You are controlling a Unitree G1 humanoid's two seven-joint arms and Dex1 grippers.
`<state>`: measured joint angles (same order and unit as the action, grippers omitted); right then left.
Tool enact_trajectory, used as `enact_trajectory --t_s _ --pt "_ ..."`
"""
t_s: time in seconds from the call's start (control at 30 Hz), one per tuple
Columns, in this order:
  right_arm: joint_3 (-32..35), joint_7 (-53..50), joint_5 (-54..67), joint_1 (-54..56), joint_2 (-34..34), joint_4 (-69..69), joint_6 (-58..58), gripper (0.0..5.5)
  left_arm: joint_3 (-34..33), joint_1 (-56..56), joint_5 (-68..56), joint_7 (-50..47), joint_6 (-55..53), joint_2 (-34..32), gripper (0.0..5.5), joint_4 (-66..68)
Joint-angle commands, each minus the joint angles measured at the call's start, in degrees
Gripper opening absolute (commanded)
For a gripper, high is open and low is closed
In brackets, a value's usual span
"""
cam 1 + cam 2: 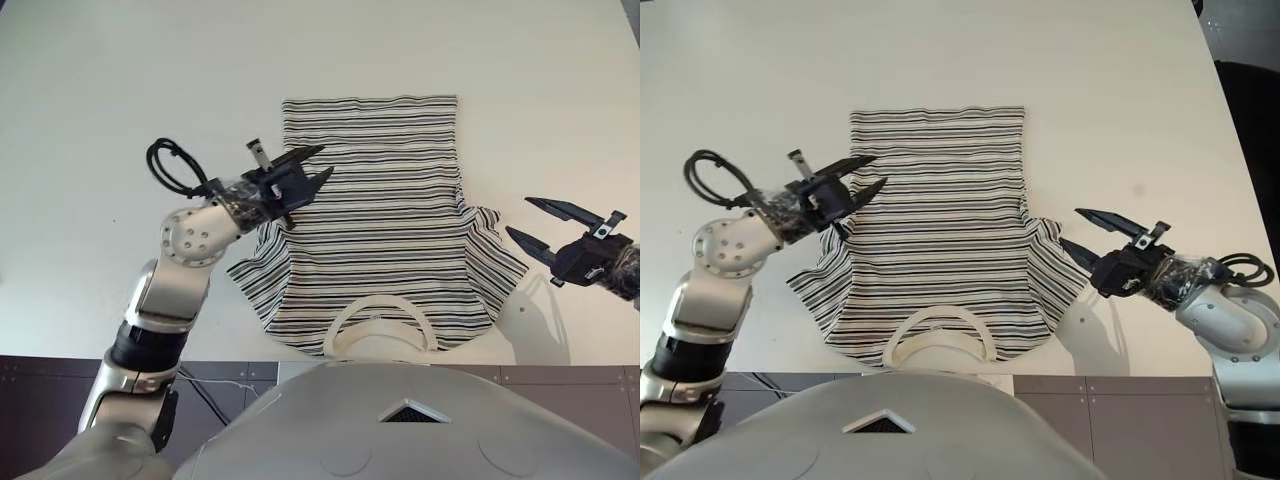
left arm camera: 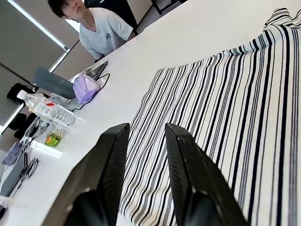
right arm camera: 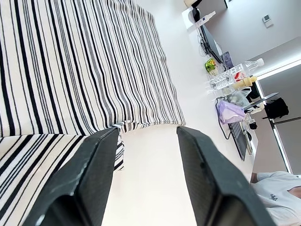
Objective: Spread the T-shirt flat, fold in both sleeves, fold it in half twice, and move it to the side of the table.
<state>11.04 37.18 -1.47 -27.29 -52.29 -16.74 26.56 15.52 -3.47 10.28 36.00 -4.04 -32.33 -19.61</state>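
A black-and-white striped T-shirt point(image 1: 380, 220) lies spread on the white table, collar point(image 1: 385, 320) toward me and hem at the far side. Its left sleeve point(image 1: 258, 268) and right sleeve point(image 1: 497, 250) stick out to the sides. My left gripper point(image 1: 322, 162) hovers open over the shirt's left edge, above the left sleeve, with nothing between its fingers point(image 2: 113, 155). To the right of the right sleeve my right gripper point(image 1: 1070, 227) stands open over bare table, pointing at the shirt. The left wrist view looks across the stripes point(image 3: 70, 70) between the open fingers point(image 3: 96, 169).
Bare white table point(image 1: 120, 80) surrounds the shirt on the left, far and right sides. The table's front edge point(image 1: 60, 358) runs close below the collar. Far off in the left wrist view stand a water bottle point(image 2: 47, 110), a purple pouch point(image 2: 84, 88) and a laptop point(image 2: 54, 82).
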Motion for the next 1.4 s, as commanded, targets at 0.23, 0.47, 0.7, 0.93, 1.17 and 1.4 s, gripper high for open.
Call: enact_trajectory --t_s 0.23,0.47,0.7,0.93,1.17,1.4 --pt "-5.8 1.1 -4.3 7.8 1.8 -0.7 -0.8 2.27 11.0 -9.6 10.5 1.5 10.4 1.6 1.37 25.7" --pt "-7.3 0.9 -5.9 9.1 3.0 -1.7 -1.7 2.27 12.4 -15.0 12.9 -0.5 15.9 3.3 1.37 42.2" --pt "-8.6 0.4 -7.3 9.2 4.3 -1.8 -2.1 2.27 9.9 -18.3 10.8 -3.1 19.7 4.3 1.37 51.5" --pt "-8.9 -0.4 -7.6 7.0 6.1 -2.3 -1.8 2.27 -3.3 -5.6 -2.5 -3.3 16.0 1.3 1.37 21.4" --pt "-4.9 -2.5 -5.3 0.8 7.5 -2.1 0.3 2.27 -24.7 24.9 -17.3 -5.7 -0.1 1.6 1.37 -8.2" --pt "-0.7 -4.5 -4.2 -3.9 9.2 -2.7 1.5 2.27 -36.7 43.3 -41.3 -11.5 -18.7 12.3 1.37 -13.5"
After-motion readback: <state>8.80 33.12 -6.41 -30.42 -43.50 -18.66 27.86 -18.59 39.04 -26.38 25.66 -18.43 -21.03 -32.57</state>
